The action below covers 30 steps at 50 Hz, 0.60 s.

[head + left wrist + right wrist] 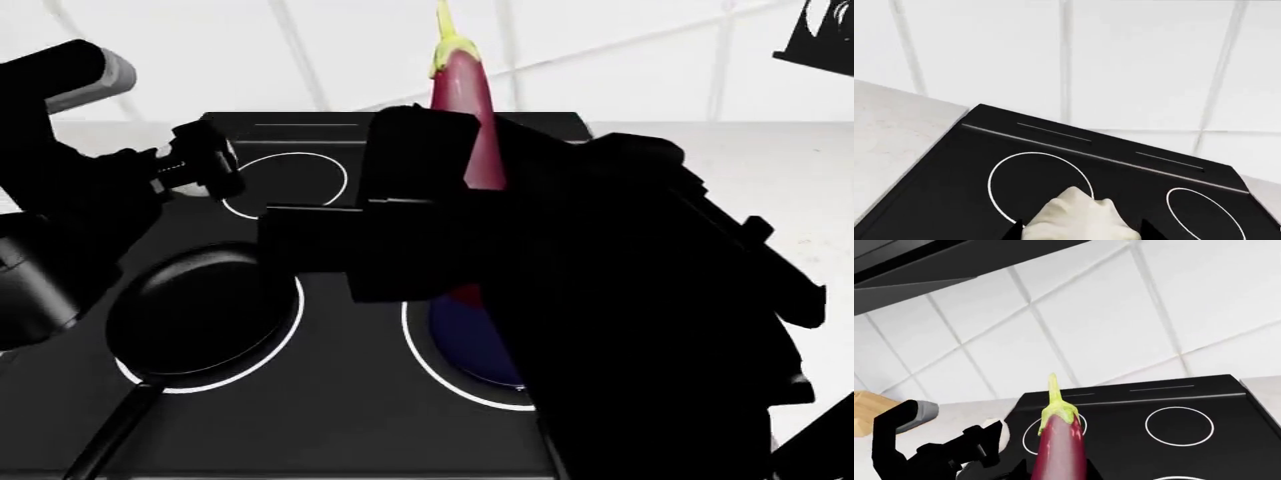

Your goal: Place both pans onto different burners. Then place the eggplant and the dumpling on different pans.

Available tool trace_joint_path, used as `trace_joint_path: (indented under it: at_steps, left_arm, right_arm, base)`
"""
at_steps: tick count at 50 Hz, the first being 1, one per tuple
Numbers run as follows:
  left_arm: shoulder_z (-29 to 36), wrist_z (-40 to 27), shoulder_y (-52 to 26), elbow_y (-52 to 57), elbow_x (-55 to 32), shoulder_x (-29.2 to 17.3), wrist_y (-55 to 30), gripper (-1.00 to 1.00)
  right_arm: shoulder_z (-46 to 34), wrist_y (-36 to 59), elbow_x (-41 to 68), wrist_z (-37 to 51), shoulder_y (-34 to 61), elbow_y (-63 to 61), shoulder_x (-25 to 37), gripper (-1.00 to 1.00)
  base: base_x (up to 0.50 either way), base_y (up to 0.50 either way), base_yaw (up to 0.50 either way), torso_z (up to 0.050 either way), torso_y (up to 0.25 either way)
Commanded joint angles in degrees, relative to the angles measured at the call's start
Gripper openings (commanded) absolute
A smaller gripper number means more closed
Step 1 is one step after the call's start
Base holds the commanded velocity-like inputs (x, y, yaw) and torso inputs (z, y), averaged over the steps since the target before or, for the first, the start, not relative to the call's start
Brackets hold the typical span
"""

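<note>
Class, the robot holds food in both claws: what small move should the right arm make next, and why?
Probably lower the right claw toward the blue pan. It holds the eggplant upright above that pan, which already sits in a large ring, while the black pan is nearer the left claw's dumpling.

From my seat the renders look evenly bright and sharp, soft shadowless light on the white tiles (pixel 1141 60), while the arms read as featureless black silhouettes in the head view.
</note>
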Motion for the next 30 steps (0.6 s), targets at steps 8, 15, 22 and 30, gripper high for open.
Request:
trace_joint_path:
  at_steps: [8,15,22,30]
  left_arm:
    - [7.1,4.4,-2.1,-14.5,7.0,4.1,-1.8,-1.0]
    - [7.8,5.4,-1.8,-16.3,8.0,4.6,-1.5,-1.0]
    - [7.6,5.1,-1.0,-15.6,7.5,4.3,-1.4,-1.0]
    - [8.0,5.1,-0.3,-15.9,7.8,4.0,-1.5,-1.0]
  right_arm:
    - [-1.8,-1.1,-2.4,0.0,0.1,0.8,-0.3,-1.0]
    - [-1.7,-0.9,-2.5,0.0,0.1,0.9,-0.2,-1.0]
    - [-1.6,-0.5,-2.4,0.0,0.1,0.9,-0.2,-1.0]
    - [-1.5,-0.4,-2.5,0.0,0.1,1.0,-0.2,-1.0]
  base:
    - [0.0,0.0,0.0,0.0,0.001]
    - [0.0,0.0,0.0,0.0,0.0]
    - [0.0,0.0,0.0,0.0,0.0]
    - [0.0,0.0,0.0,0.0,0.0]
